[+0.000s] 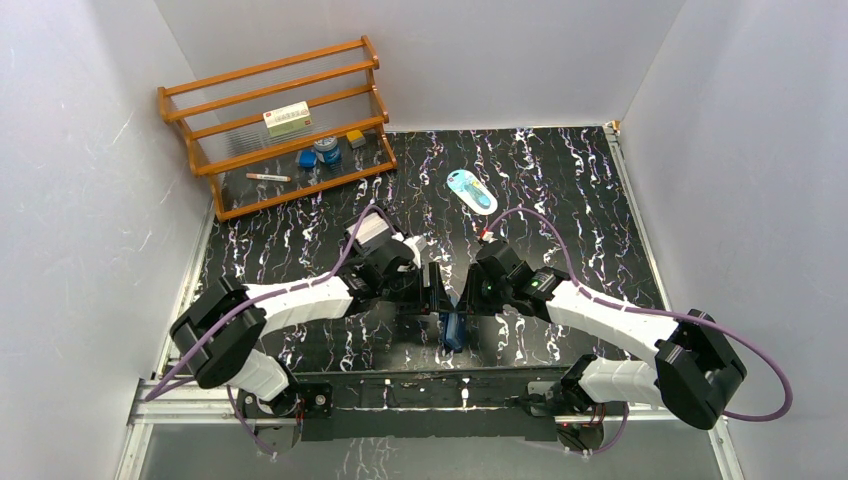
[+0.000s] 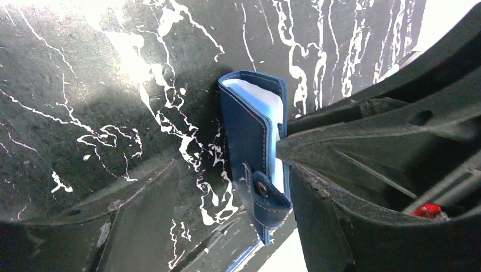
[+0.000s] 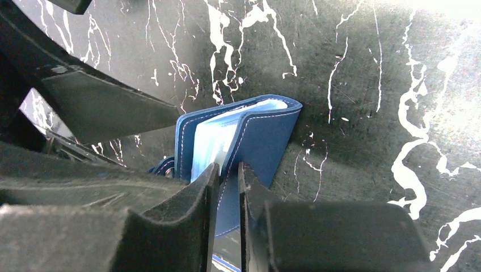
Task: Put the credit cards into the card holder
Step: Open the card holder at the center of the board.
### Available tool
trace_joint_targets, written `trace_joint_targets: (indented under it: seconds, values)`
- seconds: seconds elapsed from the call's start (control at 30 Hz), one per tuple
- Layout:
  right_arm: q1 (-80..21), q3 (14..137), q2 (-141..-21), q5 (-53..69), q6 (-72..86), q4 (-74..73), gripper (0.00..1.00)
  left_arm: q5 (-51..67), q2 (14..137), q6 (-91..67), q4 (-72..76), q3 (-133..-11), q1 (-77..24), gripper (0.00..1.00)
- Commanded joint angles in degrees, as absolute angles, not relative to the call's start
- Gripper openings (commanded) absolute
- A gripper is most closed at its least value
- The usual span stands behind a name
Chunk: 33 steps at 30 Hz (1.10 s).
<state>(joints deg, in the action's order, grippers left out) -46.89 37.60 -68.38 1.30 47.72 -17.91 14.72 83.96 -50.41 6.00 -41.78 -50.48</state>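
Now, card holder [image 3: 266, 136] inside right tool [image 3: 228, 170]

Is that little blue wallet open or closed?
Partly open: the wallet gapes, pale blue pockets showing between its covers, snap strap unfastened. The right claw pinches one cover.

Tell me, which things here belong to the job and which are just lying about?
In the job: blue card holder, pinched by the right hand; left hand open beside it.
Lying about: wooden rack, white box on it, teal packet.
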Motion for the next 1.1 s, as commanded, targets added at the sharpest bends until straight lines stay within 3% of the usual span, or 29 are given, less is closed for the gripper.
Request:
trace_joint_targets:
  seconds: [0.0,0.27,0.4,0.67,0.87,1.07]
  values:
    - [-46.92,37.99,-69.24,0.64,46.07,-18.32,0.24,15.86,85.74,-47.68,5.45,-44.41,-50.53,0.66]
    - [-46.86,37.88,-69.28,-0.6,45.63,-19.21,0.24,15.71,86.78,-47.02,5.34,-44.02,-50.52,0.46]
    - [-46.88,37.14,-69.49,-1.65,45.46,-19.06,0.26,15.6,86.49,-46.67,5.52,-43.63,-50.5,0.29]
    - [-46.8,38.69,-68.54,-5.4,46.92,-23.44,0.39,15.95,85.05,-46.85,0.66,-44.76,-50.5,0.0]
    - [-46.82,43.41,-66.51,-4.31,49.57,-28.03,0.48,10.93,80.29,-47.22,-14.18,-49.89,-50.53,0.0]
    - [-46.91,43.42,-64.48,2.89,51.98,-18.83,0.46,7.73,76.4,-47.87,-22.01,-52.84,-50.52,0.0]
